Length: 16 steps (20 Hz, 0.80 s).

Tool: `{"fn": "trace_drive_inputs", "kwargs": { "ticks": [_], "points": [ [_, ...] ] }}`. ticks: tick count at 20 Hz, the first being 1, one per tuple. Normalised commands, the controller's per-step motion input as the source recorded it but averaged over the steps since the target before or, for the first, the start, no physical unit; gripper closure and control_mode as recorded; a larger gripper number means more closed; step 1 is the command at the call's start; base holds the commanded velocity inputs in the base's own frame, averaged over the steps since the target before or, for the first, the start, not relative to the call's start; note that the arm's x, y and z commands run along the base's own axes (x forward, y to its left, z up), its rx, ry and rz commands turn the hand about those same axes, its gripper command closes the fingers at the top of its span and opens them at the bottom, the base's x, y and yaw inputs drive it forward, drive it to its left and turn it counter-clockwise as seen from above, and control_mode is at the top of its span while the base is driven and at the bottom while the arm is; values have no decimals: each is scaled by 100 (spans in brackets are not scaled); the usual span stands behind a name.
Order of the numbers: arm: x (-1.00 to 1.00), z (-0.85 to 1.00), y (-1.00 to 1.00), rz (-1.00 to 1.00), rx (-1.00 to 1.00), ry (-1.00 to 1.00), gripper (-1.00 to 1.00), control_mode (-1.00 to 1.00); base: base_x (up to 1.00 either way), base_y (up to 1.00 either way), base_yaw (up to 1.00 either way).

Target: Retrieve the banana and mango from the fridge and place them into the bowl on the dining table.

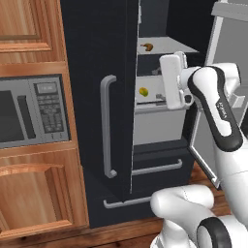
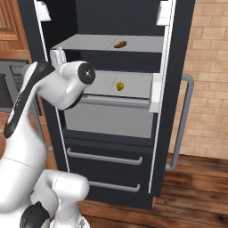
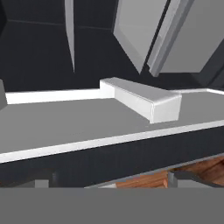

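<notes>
Here the gripper (image 1: 170, 82) is seen at the front edge of the open fridge (image 1: 97, 97), with the hand raised to the level of the middle shelf (image 2: 129, 84); its fingers are hidden behind the hand in both base views, and in the hand view the tips are lost at the bottom edge, so whether the jaws stand wide or narrow cannot be told. Nothing is seen to be held.

Directly ahead of the hand, the grey-white inner side of an open fridge door with a pale door bin (image 3: 148, 100) is shown in the hand view, and a strip of wooden floor (image 3: 144, 179) is seen beneath its edge.

Just beyond the gripper, on the middle shelf, the mango (image 1: 143, 91) is found lying alone, a little to the left of the hand in the left base view and clear of it.

Higher and farther back, on the top shelf (image 2: 93, 42), the banana (image 1: 147, 47) is seen, well above the gripper and apart from the mango.

Below the hand, two drawers (image 2: 107, 156) with silver bar handles are shut. To the left of the fridge a microwave (image 1: 29, 111) is set into wooden cabinets (image 1: 34, 193).
</notes>
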Motion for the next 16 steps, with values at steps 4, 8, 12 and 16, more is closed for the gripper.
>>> {"fn": "trace_drive_inputs", "kwargs": {
  "ticks": [4, 8, 12, 16],
  "points": [
    [86, 0, 12, 4, 4, 0, -100, -100, 0, 0, 0],
    [95, 0, 11, 4, 6, 0, -100, -100, 0, 0, 0],
    [88, 0, 28, 3, 4, 0, -100, -100, 0, 0, 0],
    [78, 4, 39, 3, 1, 0, -100, -100, 0, 0, 0]
  ]
}}
